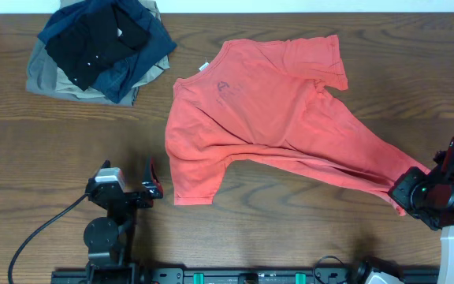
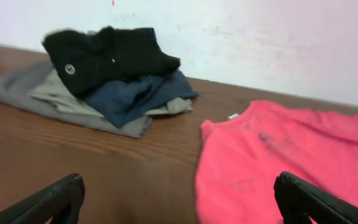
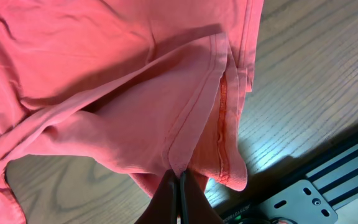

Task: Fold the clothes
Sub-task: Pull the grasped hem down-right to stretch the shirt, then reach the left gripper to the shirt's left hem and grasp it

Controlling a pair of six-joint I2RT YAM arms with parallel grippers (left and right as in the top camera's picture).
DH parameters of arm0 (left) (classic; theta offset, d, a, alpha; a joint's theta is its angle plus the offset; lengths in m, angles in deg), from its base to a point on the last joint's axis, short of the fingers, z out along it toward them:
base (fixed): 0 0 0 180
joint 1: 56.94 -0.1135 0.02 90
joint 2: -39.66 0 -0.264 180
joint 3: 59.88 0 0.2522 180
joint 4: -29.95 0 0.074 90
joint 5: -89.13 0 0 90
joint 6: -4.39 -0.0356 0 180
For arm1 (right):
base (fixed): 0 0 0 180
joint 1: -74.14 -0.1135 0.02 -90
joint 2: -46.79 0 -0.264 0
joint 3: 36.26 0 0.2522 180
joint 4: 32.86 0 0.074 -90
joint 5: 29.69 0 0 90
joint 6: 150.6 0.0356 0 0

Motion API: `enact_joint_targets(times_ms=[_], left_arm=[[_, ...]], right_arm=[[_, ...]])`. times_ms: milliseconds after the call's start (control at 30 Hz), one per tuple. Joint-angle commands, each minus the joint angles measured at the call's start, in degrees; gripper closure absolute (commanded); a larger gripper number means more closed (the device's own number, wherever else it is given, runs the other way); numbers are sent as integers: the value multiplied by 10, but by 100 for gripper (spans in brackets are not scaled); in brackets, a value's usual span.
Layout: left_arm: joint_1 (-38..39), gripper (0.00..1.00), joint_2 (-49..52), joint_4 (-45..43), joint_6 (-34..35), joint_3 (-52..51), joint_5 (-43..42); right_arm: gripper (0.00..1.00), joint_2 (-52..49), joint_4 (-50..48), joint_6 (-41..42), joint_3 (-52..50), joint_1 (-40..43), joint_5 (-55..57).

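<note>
The clothes are one coral-red T-shirt (image 1: 266,110) lying on the wooden table, with its neck label toward the back and a small dark logo on the chest. One corner is drawn out in a long taut fold toward the front right. There my right gripper (image 1: 402,189) is shut on the hem; in the right wrist view the hem (image 3: 185,143) bunches just above the closed gripper (image 3: 178,179). My left gripper (image 1: 153,180) stands open just left of the shirt's near sleeve, holding nothing. In the left wrist view the left gripper (image 2: 179,202) has wide-apart fingers (image 2: 58,198), and the shirt (image 2: 278,168) lies ahead to the right.
A pile of folded black, navy and khaki garments (image 1: 97,47) sits at the back left, seen as a garment pile (image 2: 104,74) before a white wall in the left wrist view. A black rail (image 1: 251,276) runs along the front edge. A cable trails from the left arm.
</note>
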Motion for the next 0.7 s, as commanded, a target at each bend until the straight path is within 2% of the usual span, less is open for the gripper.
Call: enact_joint_targets(times_ms=[0,133,233,467,567,667], left_arm=[[1,2,-2,13,104,-10,-70],[1,2,-2,2,106,-10,-189],[1,2,4,3,106,-9,-242],[1,2,85,15,97,28,-282],[2,2,159,30,54,73,-292],[3,2,248,87,2,145,-291]], right_arm=[[99,3,1,11,-1,9,-4],[99,3,-2,11,-1,9,-4],[99,3,-7,11,-1,9,-4],[99,3,-17,11,-1,9,-5],[99,2,-17,11,-1,9,-6],[99,2,-17,11,-1,9,-6]])
